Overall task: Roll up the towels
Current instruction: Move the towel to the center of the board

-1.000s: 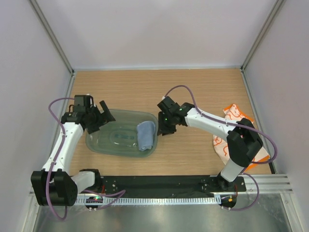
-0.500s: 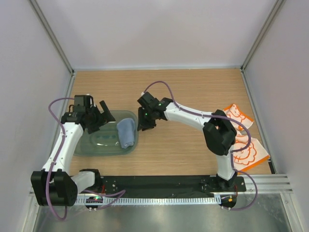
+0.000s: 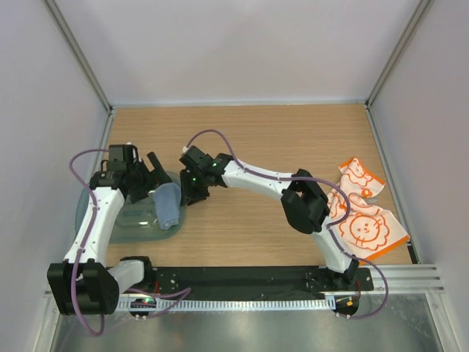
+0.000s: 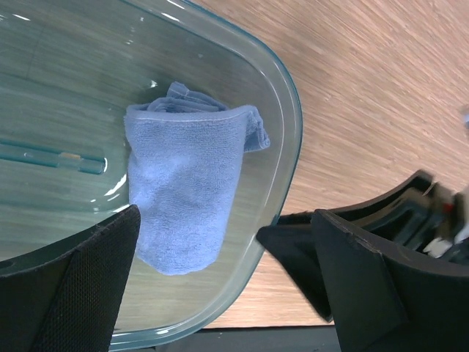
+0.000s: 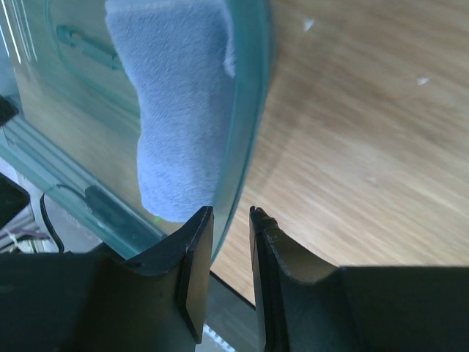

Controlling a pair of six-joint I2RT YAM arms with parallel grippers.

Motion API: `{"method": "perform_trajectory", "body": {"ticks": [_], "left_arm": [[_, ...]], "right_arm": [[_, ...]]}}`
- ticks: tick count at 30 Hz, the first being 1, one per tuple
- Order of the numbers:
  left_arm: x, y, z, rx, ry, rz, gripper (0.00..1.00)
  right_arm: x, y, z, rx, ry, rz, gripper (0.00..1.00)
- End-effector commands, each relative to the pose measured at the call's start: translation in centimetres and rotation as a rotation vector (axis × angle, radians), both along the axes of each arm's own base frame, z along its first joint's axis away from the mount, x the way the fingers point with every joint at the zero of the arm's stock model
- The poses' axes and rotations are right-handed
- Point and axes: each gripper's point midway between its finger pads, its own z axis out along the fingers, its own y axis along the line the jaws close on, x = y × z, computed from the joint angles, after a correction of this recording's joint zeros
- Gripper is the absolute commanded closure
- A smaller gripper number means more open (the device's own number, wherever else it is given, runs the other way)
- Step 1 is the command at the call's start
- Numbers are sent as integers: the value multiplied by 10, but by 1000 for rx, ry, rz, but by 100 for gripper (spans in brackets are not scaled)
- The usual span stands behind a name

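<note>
A translucent blue-green tray (image 3: 110, 220) sits at the 9 o'clock side of the wooden tabletop (image 3: 256, 139), its outer end up by the side wall (image 3: 44, 147). The pale blue towel (image 3: 168, 206) lies inside it as a loose roll at the 3 o'clock end, close against the curved rim, running roughly from 12 to 6 o'clock. The right arm stretches across the tabletop toward 9 o'clock, and the right hand (image 3: 192, 192) is at the 3 o'clock end of the tray. In the right wrist view its fingers (image 5: 192, 257) are drawn close together with only a narrow slot between them, and the tray's rim runs into that slot, so the hand pinches the rim. The left hand (image 3: 152, 180) hangs over the tray just at 11 o'clock of the blue roll, its fingers spread wide and holding nothing. The patterned towels (image 3: 360, 213), orange and white, lie spread and overlapping at the 3 to 4 o'clock side, well apart from the tray.
</note>
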Motion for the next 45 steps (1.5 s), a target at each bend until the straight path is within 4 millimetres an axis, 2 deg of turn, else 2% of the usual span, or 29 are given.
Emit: {"method": "perform_trajectory", "body": {"ticks": [1,7,8,9,10,12,13,14,16,18,19,20,21,22,23,25,27,28,30,31,32,33,34,36,40,42,43,45], "left_arm": [[7,3,16,9,-65,1,0],[7,4,17,15,-67,8,0],[6,4,16,16,-66,9,0],[6,4,17,16,-72,9,0],[6,4,18,16,-75,9,0],[7,5,19,18,-82,12,0],[7,5,20,18,-86,12,0],[7,5,19,19,-82,13,0],[7,5,19,17,-81,11,0],[7,5,18,17,-78,11,0],[7,5,18,18,-77,12,0],[6,5,17,18,-75,10,0],[7,5,19,17,-80,11,0],[6,5,18,18,-80,10,0],[6,5,17,16,-76,12,0],[6,3,18,11,-80,5,0],[7,2,19,5,-83,0,0],[8,1,19,0,-82,-4,0],[8,-1,18,-10,-79,-13,0],[8,-2,19,-14,-79,-15,0],[8,-2,18,-16,-79,-17,0],[8,-4,18,-25,-78,-22,0],[9,-5,17,-28,-78,-25,0],[9,-8,17,-42,-77,-35,0],[10,-11,16,-59,-71,-47,0],[10,-13,14,-66,-64,-53,0],[10,-14,14,-73,-64,-58,0],[10,-15,14,-77,-66,-61,0]], "right_arm": [[-13,20,17,73,24,40,66],[-19,33,23,119,36,67,67],[-16,31,22,108,19,54,67],[-12,27,32,110,-14,47,68],[-10,21,34,98,-28,37,68],[0,6,38,83,-47,8,61],[4,0,52,100,-68,4,47],[11,-10,53,89,-72,-11,42],[17,-29,66,63,-101,-24,33],[29,-52,71,34,-115,-59,30],[35,-67,85,34,-138,-83,29],[36,-83,80,15,-131,-99,28],[55,-106,85,18,-141,-157,28],[64,-125,88,11,-148,-194,27],[68,-154,98,5,-179,-237,27],[103,-229,101,-92,-224,-411,25],[108,-293,102,-201,-248,-503,25],[122,-347,100,-268,-245,-623,24],[116,-420,86,-415,-200,-746,23],[116,-474,80,-454,-154,-876,24],[106,-503,65,-475,-100,-915,24],[103,-523,59,-479,-83,-959,25],[94,-559,51,-496,-43,-1046,25],[82,-584,32,-561,14,-1096,26],[83,-603,9,-599,91,-1141,24],[84,-604,-5,-619,139,-1109,23],[86,-601,-21,-617,183,-1070,24],[91,-592,-35,-568,216,-1036,29]]}}
